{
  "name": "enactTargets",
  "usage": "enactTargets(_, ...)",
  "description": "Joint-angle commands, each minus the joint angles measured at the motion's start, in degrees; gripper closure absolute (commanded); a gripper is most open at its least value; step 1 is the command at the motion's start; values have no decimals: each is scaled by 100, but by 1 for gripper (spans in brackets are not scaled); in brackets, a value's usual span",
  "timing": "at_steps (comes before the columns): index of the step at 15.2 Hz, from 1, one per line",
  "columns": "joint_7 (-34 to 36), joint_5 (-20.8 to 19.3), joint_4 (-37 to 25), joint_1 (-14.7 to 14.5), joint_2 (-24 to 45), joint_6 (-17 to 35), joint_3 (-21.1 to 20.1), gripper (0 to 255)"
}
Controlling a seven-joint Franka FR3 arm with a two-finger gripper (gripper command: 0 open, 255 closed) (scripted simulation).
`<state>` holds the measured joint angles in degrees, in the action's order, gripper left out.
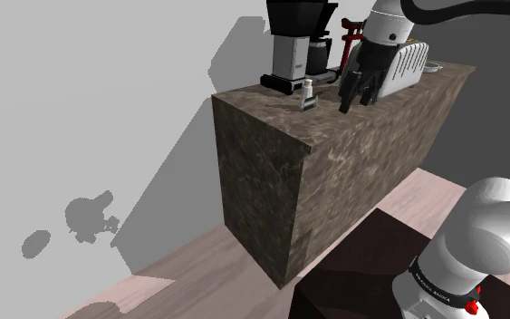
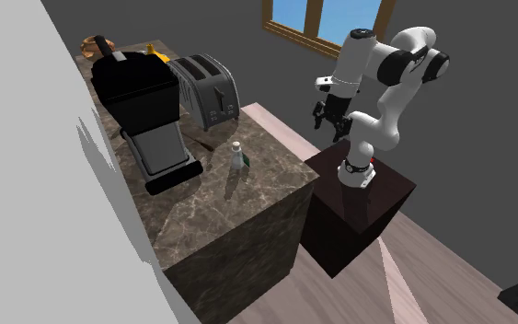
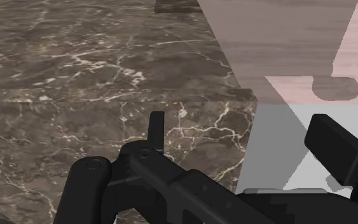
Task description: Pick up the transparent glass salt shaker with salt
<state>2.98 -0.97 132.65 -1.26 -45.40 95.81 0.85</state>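
Observation:
The salt shaker [image 1: 307,93] is a small pale bottle with a light cap. It stands upright on the dark marble counter [image 1: 271,136], just in front of the coffee maker. The second exterior view has the shaker [image 2: 237,157] near the counter's long edge, beside the toaster. My black gripper [image 1: 353,101] hangs to the shoulder view's right of the shaker, apart from it, with its fingers spread and nothing between them. From the second exterior view the gripper [image 2: 330,118] hovers by the counter's edge, higher than the shaker. In the wrist view the gripper [image 3: 247,143] looks down on the counter's corner.
A black coffee maker [image 2: 142,106] and a grey two-slot toaster [image 2: 206,87] stand on the counter behind the shaker. More small items sit at the counter's far end [image 2: 96,44]. A grey wall [image 1: 81,136] runs along the counter, with pale wood floor [image 2: 431,258] below.

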Motion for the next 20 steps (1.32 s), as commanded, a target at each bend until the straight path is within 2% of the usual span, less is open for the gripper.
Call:
enactTargets(1, 0, 0, 0, 0, 0, 0, 0, 0)
enactTargets(6, -517, -47, -482, 31, 886, 518, 475, 0)
enactTargets(11, -1060, 71, -1153, 5, 1845, 898, 933, 0)
enactTargets(16, -1649, 385, -2022, -37, 2876, 1105, 1370, 0)
enactTargets(20, -2152, 790, -2878, -23, 3767, 1119, 1679, 0)
